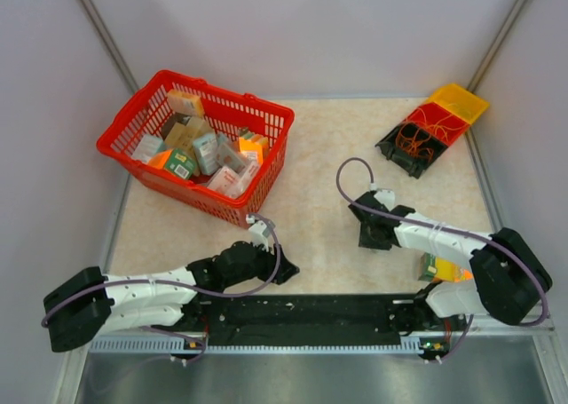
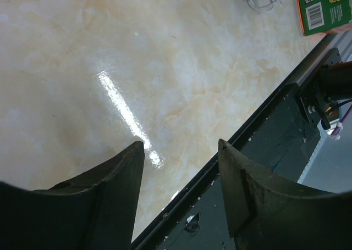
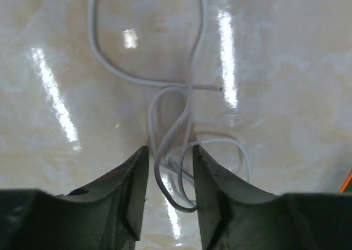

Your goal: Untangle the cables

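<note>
The right gripper (image 3: pixel 169 151) hangs low over the table (image 1: pixel 328 173) with its jaws a little apart. Loops of a white cable (image 3: pixel 187 112) lie between the fingers, but nothing is clamped. The left gripper (image 2: pixel 180 145) is spread wide over bare tabletop and holds nothing. The white cable looks light, limp and smooth-skinned, so it would likely slide on the glossy surface and slip through a loose pinch. A firm, narrow grip on 1 strand should suit it, and pulling hard risks tightening a crossing into a knot. The best hold seems to be the single strand just behind the free cut end, which points right above the fingertips. The stacked loops between the fingers are a poorer choice, since 2 or 3 strands would be caught together. The cable is thin, round and whitish, and it curves up out of view in 2 long arcs that cross near that end. A separate tangle of hair-thin orange wires (image 1: pixel 415 141) sits well apart at the far right, mostly in the black compartment (image 1: pixel 388 145) of an organiser tray.
</note>
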Robot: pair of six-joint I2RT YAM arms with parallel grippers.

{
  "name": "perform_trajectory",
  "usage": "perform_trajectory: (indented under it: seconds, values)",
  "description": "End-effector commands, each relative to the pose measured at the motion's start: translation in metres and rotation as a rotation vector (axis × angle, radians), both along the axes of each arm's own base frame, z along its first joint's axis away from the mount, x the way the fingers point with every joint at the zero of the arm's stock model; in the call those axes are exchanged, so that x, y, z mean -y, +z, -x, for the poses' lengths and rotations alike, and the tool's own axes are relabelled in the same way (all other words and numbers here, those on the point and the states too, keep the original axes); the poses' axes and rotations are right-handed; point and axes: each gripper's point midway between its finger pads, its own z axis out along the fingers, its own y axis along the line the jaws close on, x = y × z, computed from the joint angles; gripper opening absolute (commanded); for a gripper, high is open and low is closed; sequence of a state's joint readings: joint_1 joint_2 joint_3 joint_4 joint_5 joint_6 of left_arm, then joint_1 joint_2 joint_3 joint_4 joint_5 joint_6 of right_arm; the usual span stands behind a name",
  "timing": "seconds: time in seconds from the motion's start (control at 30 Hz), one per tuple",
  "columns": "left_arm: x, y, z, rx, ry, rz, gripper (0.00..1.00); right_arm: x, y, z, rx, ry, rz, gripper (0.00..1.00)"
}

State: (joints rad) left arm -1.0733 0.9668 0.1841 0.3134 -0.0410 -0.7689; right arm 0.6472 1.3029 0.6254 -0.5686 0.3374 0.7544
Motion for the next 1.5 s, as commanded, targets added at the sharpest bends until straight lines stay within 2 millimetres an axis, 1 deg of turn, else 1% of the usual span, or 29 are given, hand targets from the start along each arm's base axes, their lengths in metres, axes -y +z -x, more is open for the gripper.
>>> perform_trajectory:
  seconds: [0.0, 0.13, 0.17, 0.2, 0.3, 0.33, 0.4, 0.5, 0.6, 0.67, 0.8, 0.87, 0.9, 0.93, 1.0, 1.03, 1.07, 1.17, 1.33, 1.37, 1.4, 1.43, 1.47]
  values:
    - [0.009, 0.019, -0.005, 0.032, -0.005, 0.065, 0.60, -0.014, -0.010, 0.007, -0.016, 0.023, 0.044, 0.30]
    - [0.008, 0.020, -0.006, 0.032, -0.004, 0.071, 0.60, -0.036, 0.005, -0.001, 0.021, 0.060, -0.005, 0.06]
    - [0.008, 0.020, -0.006, 0.032, -0.005, 0.075, 0.60, -0.041, 0.011, -0.003, 0.034, 0.068, -0.024, 0.02]
    - [0.008, 0.020, -0.006, 0.034, -0.006, 0.079, 0.60, -0.048, 0.018, -0.006, 0.047, 0.081, -0.045, 0.00]
    - [0.006, 0.021, -0.008, 0.037, 0.000, 0.090, 0.60, -0.065, 0.040, -0.018, 0.097, 0.109, -0.107, 0.00]
    - [0.007, 0.020, -0.003, 0.025, -0.024, 0.097, 0.60, -0.069, 0.049, -0.023, 0.128, 0.122, -0.119, 0.00]
    - [0.006, 0.020, -0.004, 0.027, -0.020, 0.105, 0.60, -0.072, 0.071, -0.037, 0.208, 0.121, -0.134, 0.00]
    - [0.003, 0.022, -0.004, 0.035, -0.018, 0.122, 0.60, -0.069, 0.109, -0.058, 0.347, 0.092, -0.136, 0.00]
    - [0.001, 0.024, -0.003, 0.041, -0.017, 0.141, 0.60, -0.062, 0.152, -0.082, 0.483, 0.045, -0.137, 0.00]
    - [-0.001, 0.023, -0.003, 0.044, -0.017, 0.148, 0.60, -0.055, 0.184, -0.103, 0.559, 0.005, -0.153, 0.00]
    - [-0.002, 0.024, -0.003, 0.047, -0.022, 0.161, 0.60, -0.026, 0.234, -0.143, 0.661, -0.079, -0.139, 0.00]
    - [-0.003, 0.025, -0.003, 0.048, -0.026, 0.171, 0.60, -0.003, 0.258, -0.163, 0.710, -0.133, -0.108, 0.00]
    - [-0.004, 0.025, -0.004, 0.048, -0.027, 0.177, 0.60, 0.010, 0.274, -0.172, 0.744, -0.168, -0.095, 0.00]
    - [-0.004, 0.025, -0.004, 0.048, -0.032, 0.182, 0.60, 0.022, 0.285, -0.181, 0.771, -0.203, -0.082, 0.00]
    - [-0.006, 0.026, -0.004, 0.045, -0.036, 0.193, 0.60, 0.055, 0.313, -0.200, 0.850, -0.284, -0.057, 0.00]
    - [-0.006, 0.026, -0.005, 0.046, -0.040, 0.199, 0.60, 0.066, 0.323, -0.210, 0.885, -0.313, -0.050, 0.00]
    - [-0.007, 0.026, -0.004, 0.045, -0.044, 0.205, 0.60, 0.082, 0.335, -0.219, 0.921, -0.351, -0.036, 0.00]
    - [-0.009, 0.025, -0.005, 0.038, -0.052, 0.216, 0.60, 0.123, 0.358, -0.251, 0.988, -0.462, -0.003, 0.00]
    - [-0.010, 0.024, -0.006, 0.027, -0.073, 0.224, 0.60, 0.176, 0.352, -0.306, 0.993, -0.579, 0.042, 0.00]
    - [-0.009, 0.024, -0.005, 0.024, -0.077, 0.224, 0.60, 0.184, 0.346, -0.320, 0.995, -0.586, 0.055, 0.00]
    - [-0.010, 0.023, -0.006, 0.022, -0.077, 0.222, 0.60, 0.191, 0.350, -0.334, 1.031, -0.586, 0.059, 0.00]
    - [-0.009, 0.024, -0.006, 0.026, -0.082, 0.221, 0.60, 0.206, 0.344, -0.347, 1.030, -0.598, 0.069, 0.00]
    - [-0.010, 0.023, -0.005, 0.025, -0.084, 0.219, 0.60, 0.216, 0.335, -0.363, 1.027, -0.601, 0.065, 0.00]
